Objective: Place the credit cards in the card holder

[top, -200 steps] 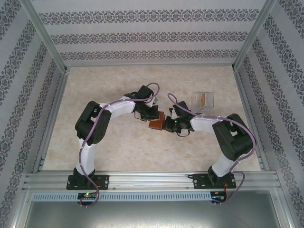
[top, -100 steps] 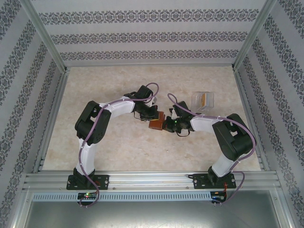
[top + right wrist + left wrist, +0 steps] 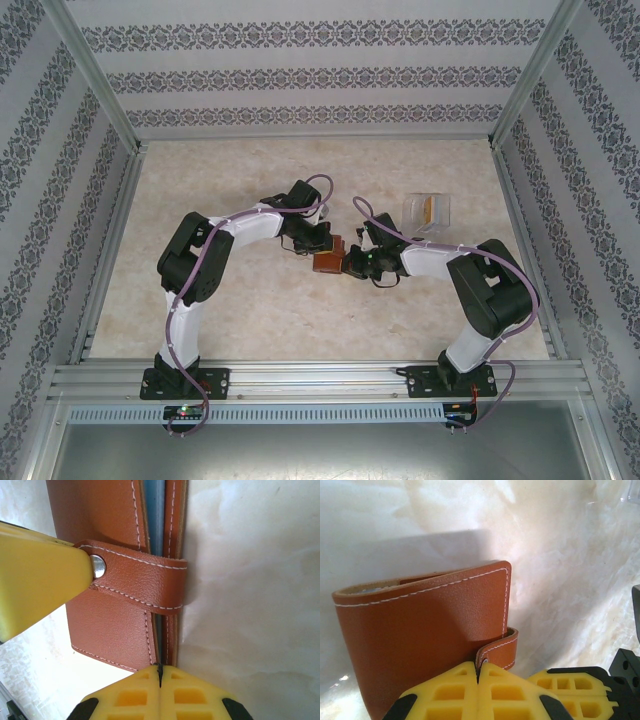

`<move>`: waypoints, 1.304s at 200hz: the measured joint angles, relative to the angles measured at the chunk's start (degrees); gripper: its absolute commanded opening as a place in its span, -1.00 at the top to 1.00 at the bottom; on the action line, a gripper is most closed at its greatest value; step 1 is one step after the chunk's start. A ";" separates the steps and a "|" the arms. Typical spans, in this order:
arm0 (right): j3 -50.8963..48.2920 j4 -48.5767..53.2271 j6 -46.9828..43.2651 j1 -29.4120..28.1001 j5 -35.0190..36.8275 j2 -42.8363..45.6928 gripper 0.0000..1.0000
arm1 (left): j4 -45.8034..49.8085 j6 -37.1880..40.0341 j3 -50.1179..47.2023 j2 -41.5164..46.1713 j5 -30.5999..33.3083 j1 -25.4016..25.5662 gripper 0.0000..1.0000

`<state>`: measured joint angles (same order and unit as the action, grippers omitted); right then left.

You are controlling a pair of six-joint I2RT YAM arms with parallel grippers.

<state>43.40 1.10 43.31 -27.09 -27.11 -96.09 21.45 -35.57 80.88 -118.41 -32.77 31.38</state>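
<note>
Card holder (image 3: 115, 625) strapped shut over a blue card (image 3: 155, 525); my left gripper (image 3: 479, 672) and right gripper (image 3: 159, 672), fingers together, press against it. Closing looks finished; next, I'd back off gently.

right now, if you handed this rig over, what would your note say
Left end effector shut, tip on the snap of the strap.
Right end effector shut, tip at the card holder's edge.
Card holder mid-table between the arms, folded, strap across; a blue card's edge shows inside.
To do: something yellow-orange in the clear box, maybe another card; check the snap is fastened.
</note>
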 measured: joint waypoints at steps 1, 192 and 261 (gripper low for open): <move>0.00 0.00 0.00 0.00 0.02 0.00 1.00 | -0.02 0.00 -0.02 0.00 0.00 0.00 1.00; 1.49 1.03 0.00 0.00 0.90 3.19 0.34 | -4.74 -3.08 -4.72 2.45 0.24 -0.37 1.00; 2.21 -0.92 1.36 -0.39 0.96 -0.63 0.21 | -5.16 -3.72 -4.92 2.45 0.22 -0.44 1.00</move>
<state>45.60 0.19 44.66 -27.49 -26.15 -96.73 16.29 -39.29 75.96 -115.96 -32.56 30.94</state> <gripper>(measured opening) 0.393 0.050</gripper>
